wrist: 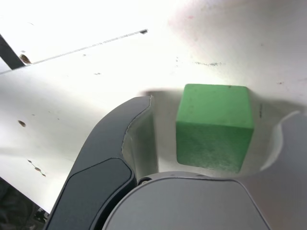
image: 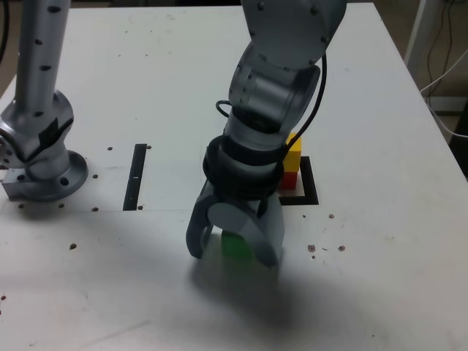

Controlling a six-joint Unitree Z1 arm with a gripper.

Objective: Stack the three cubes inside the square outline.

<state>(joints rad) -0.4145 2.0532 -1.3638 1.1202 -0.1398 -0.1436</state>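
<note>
Three cubes: yellow cube sat on red cube inside the square outline, two already stacked; green cube rested apart on the white table, nearer the camera
Gripper: lowered over the green cube, jaws part open on either side of it; the wrist view showed a gap beside the cube at one jaw, so no grip could be confirmed
Why so: the straddle looked meant for picking up the last cube to top the stack
Nearby: a narrow black strip lay at the exterior view's left of the arm; a second arm's base stood further left
In the way: the arm itself hid part of the stack; nothing lay between green cube and outline
</note>
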